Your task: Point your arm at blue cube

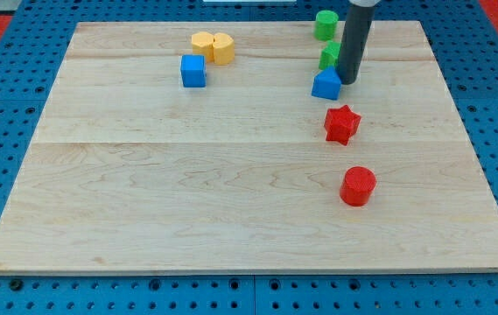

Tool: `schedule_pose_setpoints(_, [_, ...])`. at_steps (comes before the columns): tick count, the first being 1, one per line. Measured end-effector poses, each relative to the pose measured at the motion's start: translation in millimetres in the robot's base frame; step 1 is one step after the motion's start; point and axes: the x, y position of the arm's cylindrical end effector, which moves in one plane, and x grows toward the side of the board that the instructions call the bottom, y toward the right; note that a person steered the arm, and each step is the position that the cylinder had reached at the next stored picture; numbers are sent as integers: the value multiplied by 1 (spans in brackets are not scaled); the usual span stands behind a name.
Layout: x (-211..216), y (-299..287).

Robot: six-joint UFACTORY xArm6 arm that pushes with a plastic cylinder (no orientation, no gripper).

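Note:
The blue cube (193, 71) sits on the wooden board near the view's top left of centre. My tip (347, 81) is far to its right, at the upper right edge of a second blue block (326, 85) with a peaked top. The rod partly hides a green block (329, 55) just behind it. Another green cylinder (325, 24) stands near the board's top edge.
Two yellow blocks (212, 45) touch each other just above and right of the blue cube. A red star block (342, 124) lies below the peaked blue block, and a red cylinder (357, 185) lies lower still. The wooden board (143, 192) rests on a blue pegboard.

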Motion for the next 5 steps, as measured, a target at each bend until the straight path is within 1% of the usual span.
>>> schedule_pose_setpoints(1, [7,3])
schedule_pose_setpoints(2, [-4,39])
schedule_pose_setpoints(3, [8,73])
schedule_pose_setpoints(4, [67,124])
schedule_pose_setpoints(5, [155,148])
